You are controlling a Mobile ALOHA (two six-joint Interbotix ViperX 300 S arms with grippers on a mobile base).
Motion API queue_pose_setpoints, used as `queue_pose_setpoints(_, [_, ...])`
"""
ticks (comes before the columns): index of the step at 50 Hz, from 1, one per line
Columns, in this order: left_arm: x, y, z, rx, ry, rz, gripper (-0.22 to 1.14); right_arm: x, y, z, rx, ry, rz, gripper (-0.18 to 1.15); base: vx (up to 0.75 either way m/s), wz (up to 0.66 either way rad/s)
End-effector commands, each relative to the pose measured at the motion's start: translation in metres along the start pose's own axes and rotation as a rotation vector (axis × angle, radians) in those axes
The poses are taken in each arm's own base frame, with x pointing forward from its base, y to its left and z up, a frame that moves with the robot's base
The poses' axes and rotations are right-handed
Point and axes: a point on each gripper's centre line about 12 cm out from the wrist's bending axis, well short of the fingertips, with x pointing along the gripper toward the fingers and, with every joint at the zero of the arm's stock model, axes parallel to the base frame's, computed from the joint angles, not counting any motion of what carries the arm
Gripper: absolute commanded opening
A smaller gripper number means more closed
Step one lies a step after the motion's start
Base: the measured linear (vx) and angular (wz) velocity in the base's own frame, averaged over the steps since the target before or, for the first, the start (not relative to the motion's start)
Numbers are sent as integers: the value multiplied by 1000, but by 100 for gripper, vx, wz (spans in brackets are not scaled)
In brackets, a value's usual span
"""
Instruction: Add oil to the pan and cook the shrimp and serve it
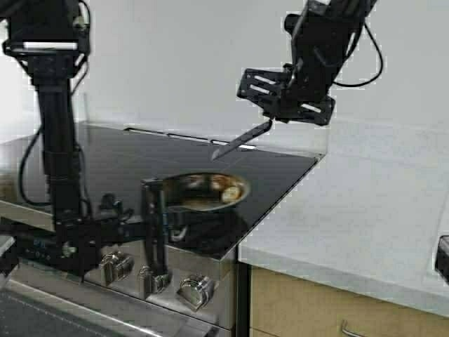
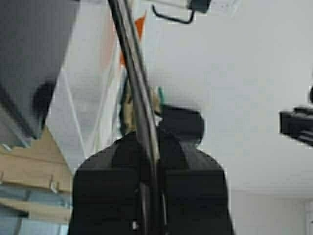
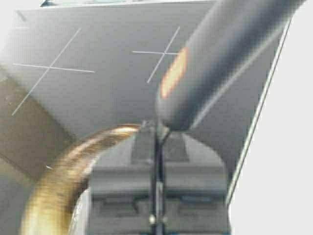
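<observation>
The pan (image 1: 200, 191) sits at the front of the black cooktop (image 1: 119, 158), browned inside, with the pale shrimp (image 1: 229, 194) near its right rim. My left gripper (image 1: 153, 200) stands at the pan's left side, shut on the pan's thin handle (image 2: 139, 83); the left wrist view shows the left gripper (image 2: 149, 142) clamped tight on it. My right gripper (image 1: 278, 116) hovers above and behind the pan, shut on a dark spatula (image 1: 235, 144) that slants down toward the pan without touching it. In the right wrist view the spatula (image 3: 215, 63) juts from the right gripper (image 3: 157, 131), with the pan's rim (image 3: 63, 171) beside it. The oil is out of view.
Steel knobs (image 1: 195, 291) line the stove front below the pan. A white countertop (image 1: 365, 210) adjoins the cooktop on the right, with a wooden cabinet front (image 1: 316, 309) beneath. A white wall stands behind. A dark object (image 1: 443, 258) shows at the right edge.
</observation>
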Motion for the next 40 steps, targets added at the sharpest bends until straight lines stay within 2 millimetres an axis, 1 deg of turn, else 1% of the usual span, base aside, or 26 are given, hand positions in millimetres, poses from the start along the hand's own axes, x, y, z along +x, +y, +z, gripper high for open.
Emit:
queue_pose_setpoints(1, [0, -6, -1, 2, 22, -12, 3, -6, 9, 20, 21, -56, 27, 7, 0, 0])
queue_pose_setpoints(8, [3, -8, 2, 8, 27, -21, 3, -7, 10, 18, 20, -52, 28, 7, 0, 0])
queue_pose_setpoints(32, [1, -8, -1, 3, 39, -15, 5, -8, 13, 17, 18, -49, 34, 7, 0, 0])
queue_pose_setpoints(36, [2, -6, 0, 3, 38, -9, 13, -8, 12, 17, 21, -49, 33, 7, 0, 0])
queue_pose_setpoints(40, [2, -6, 0, 6, 34, 2, 30, -8, 13, 17, 21, -50, 34, 7, 0, 0])
